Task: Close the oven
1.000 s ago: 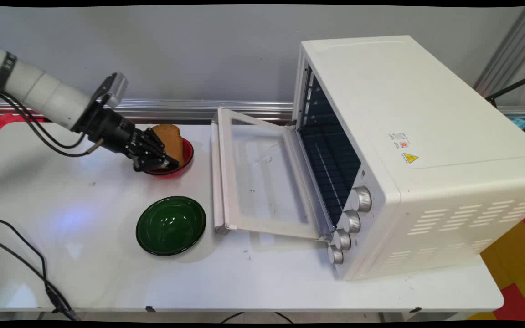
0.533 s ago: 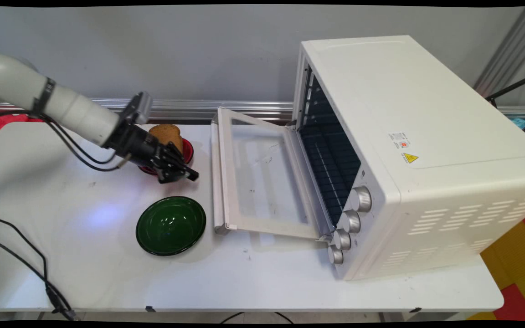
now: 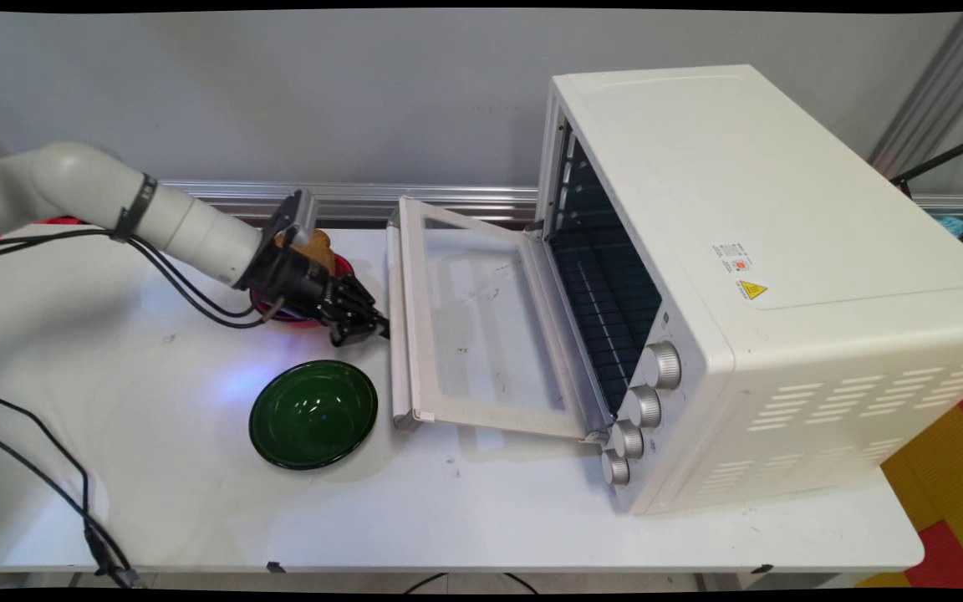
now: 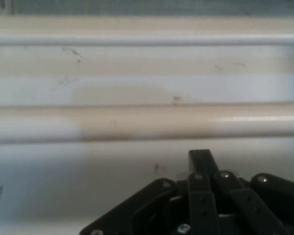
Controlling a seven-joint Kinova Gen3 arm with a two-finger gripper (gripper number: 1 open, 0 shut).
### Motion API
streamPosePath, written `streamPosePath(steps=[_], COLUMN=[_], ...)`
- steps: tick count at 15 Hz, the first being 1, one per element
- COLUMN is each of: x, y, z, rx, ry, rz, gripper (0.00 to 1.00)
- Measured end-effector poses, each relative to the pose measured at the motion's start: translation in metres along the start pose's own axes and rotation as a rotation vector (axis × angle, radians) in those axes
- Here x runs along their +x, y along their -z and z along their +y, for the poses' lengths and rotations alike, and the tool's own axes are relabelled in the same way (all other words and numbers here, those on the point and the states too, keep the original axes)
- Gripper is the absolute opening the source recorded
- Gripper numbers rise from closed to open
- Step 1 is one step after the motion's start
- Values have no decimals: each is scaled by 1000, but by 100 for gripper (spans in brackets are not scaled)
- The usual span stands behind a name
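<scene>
Gripper: the gripper (image 3: 362, 328) is seen clenched, empty, low, just left of the oven door handle (image 3: 396, 318).
Behind: toast (image 3: 320, 245) is seen on red plate (image 3: 346, 269).
Near: green bowl (image 3: 313, 414).

A white tubular arm (image 3: 155, 219) with a black band, hanging black cables (image 3: 189, 293) and a black screw-studded tool (image 3: 369, 324).
</scene>
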Motion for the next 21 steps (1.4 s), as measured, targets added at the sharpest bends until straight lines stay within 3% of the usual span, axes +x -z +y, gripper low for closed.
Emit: streamPosePath(steps=[10,21], x=[24,70], y=[5,17], z=[-2,-1], rx=[-3,-17], ry=[1,-17], rz=[87,178], gripper=[0,0])
